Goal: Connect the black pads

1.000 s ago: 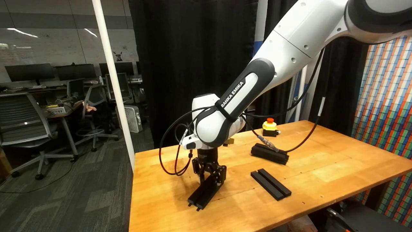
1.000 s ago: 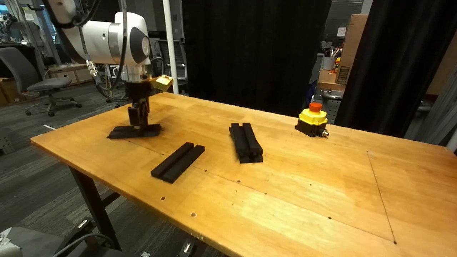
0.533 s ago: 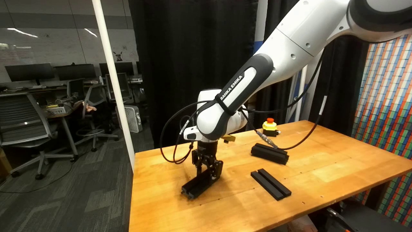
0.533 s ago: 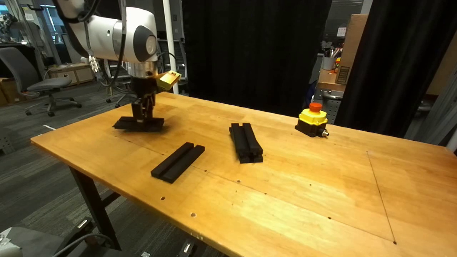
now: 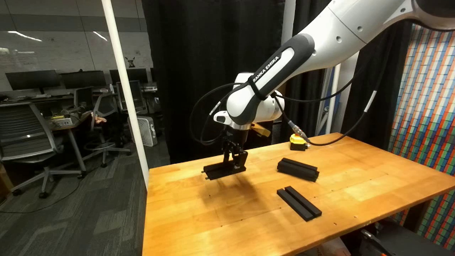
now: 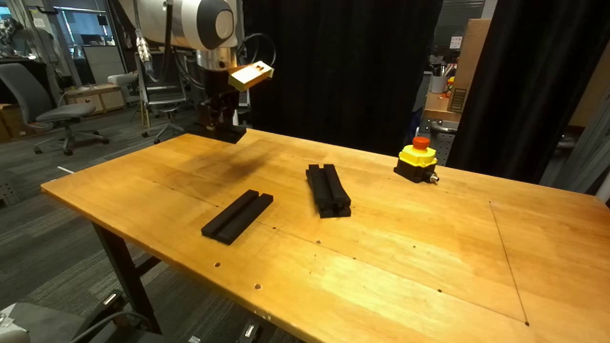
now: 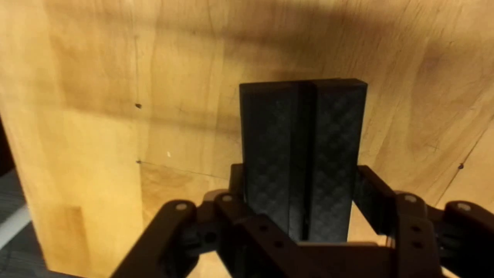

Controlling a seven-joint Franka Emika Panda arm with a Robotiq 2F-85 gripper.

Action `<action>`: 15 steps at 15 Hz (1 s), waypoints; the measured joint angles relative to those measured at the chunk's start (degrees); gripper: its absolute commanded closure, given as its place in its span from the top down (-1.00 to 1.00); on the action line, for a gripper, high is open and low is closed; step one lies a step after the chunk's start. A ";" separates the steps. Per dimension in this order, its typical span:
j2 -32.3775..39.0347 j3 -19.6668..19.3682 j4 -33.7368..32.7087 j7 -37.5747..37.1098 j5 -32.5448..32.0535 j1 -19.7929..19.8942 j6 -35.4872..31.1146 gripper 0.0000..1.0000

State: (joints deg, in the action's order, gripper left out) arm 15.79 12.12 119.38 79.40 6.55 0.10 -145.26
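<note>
Pincer clamped across a black pad; in an exterior view, two o'clock, a cup holds sticks.

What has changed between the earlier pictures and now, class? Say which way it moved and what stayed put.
The hand has lifted the held black pad up clear of the table and turned it. Nothing new was gripped or let go. The stacked black pads, the black pad lying alone and the red-and-yellow button stayed where they were.
</note>
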 measured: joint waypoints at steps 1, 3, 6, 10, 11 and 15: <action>-0.89 -0.97 0.00 -2.47 -0.21 -0.02 0.04 -0.08; -2.44 -3.13 0.05 -7.86 -1.26 -0.03 0.18 -0.08; -4.20 -6.49 0.42 -15.74 -2.93 0.12 0.81 -0.08; -6.02 -9.84 1.62 -25.02 -3.20 1.34 1.29 -0.08; -6.40 -10.49 2.01 -27.27 -3.20 1.73 1.27 -0.08; -7.59 -12.49 3.58 -35.57 -3.18 3.41 1.22 -0.08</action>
State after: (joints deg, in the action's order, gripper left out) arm 8.20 -0.37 122.96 43.84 3.38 3.51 -144.04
